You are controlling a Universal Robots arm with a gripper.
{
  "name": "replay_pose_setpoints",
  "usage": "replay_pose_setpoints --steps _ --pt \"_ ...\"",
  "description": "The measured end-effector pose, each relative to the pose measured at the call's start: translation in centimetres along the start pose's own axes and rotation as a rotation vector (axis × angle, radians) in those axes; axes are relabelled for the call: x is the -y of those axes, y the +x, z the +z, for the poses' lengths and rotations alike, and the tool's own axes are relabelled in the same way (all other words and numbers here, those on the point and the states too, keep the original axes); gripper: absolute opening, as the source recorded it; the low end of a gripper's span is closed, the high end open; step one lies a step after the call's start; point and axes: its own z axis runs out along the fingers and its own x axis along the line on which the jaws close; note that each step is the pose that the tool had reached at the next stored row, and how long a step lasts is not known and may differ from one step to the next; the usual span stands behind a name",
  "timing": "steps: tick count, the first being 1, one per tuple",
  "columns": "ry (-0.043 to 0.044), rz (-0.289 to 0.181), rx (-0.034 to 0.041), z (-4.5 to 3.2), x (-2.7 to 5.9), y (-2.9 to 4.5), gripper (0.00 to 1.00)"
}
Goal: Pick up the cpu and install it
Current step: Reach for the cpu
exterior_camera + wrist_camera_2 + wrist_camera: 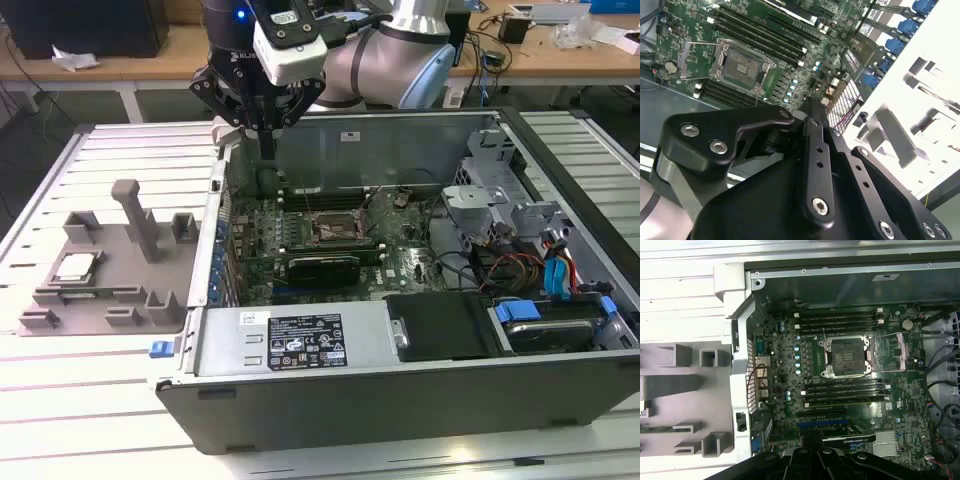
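In the exterior view, the robot arm (390, 60) is reaching in from the far side, and the gripper (268, 150) is hanging fingers-down over the open computer case (400, 400), above its corner toward the exterior view's left. The fingers are pressing together into one dark stem, with nothing between them. The cpu (75, 266) is lying flat in a recess of the grey tray (120, 262), which is sitting on the slatted table (80, 400) just beside the case, on the exterior view's left. The cpu is well apart from the gripper. Inside the case, the cpu socket (338, 228) is sitting near the middle of the green motherboard (300, 225).

In the second wrist view, the black gripper (810, 107) is narrowing to closed, empty tips above the motherboard (695, 30). The socket (742, 65) is lying open with its contact field bare and its metal plate folded out beside it. Long memory slots (760, 35) are running along both sides of it. The tray (920, 100) is showing bright beyond the case wall.

In the first wrist view, the gripper (815, 452) is showing as a dark mass near the board's edge. The socket (846, 356) is sitting bare between two banks of memory slots (837, 320), and the tray (685, 390) is lying outside the case.
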Motion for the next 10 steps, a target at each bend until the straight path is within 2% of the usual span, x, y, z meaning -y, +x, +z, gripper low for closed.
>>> replay_pose_setpoints --steps 7,10 --pt "0.0000 0.000 0.0000 0.00 0.00 0.05 0.11" --pt "0.0000 0.000 0.0000 -0.01 0.03 0.39 0.11"
